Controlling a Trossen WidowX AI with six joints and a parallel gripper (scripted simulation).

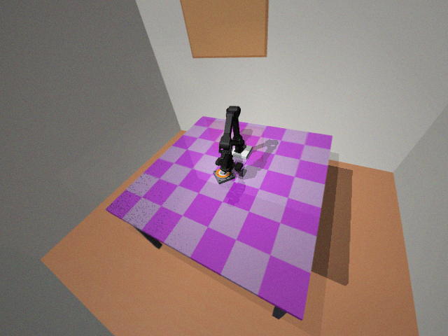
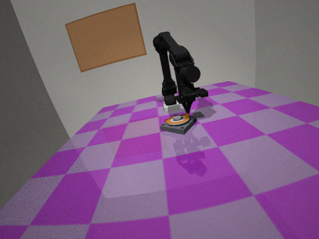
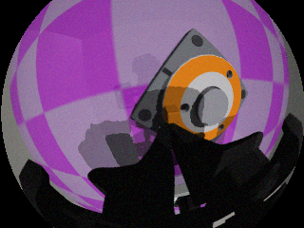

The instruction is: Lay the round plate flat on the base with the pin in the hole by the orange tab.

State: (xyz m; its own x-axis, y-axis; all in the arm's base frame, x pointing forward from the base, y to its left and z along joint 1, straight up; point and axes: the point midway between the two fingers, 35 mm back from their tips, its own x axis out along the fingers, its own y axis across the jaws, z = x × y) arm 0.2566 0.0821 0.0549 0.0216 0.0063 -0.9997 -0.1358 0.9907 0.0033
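Note:
The round plate (image 1: 217,175) (image 2: 170,121) (image 3: 204,64), orange with a white ring, sits around the grey post (image 2: 177,117) (image 3: 215,106) above the dark grey square base (image 2: 177,129) (image 3: 182,59). A dark gap shows under its near edge in the exterior view; its exact tilt is hard to tell. The orange tab (image 2: 187,114) stands at the plate's far right edge there. My gripper (image 2: 188,113) (image 3: 166,126) is shut with nothing between its fingers. Its tips are right at the tab; contact is unclear. The tab shows just beyond the fingertips in the wrist view. The pin cannot be made out.
The arm's white mount (image 1: 241,153) (image 2: 172,107) stands behind the base. The arm reaches over from there, with the wrist above the plate's tab side. The purple checkered table (image 1: 249,231) (image 2: 190,164) carries the base, and the arm's shadows fall around it.

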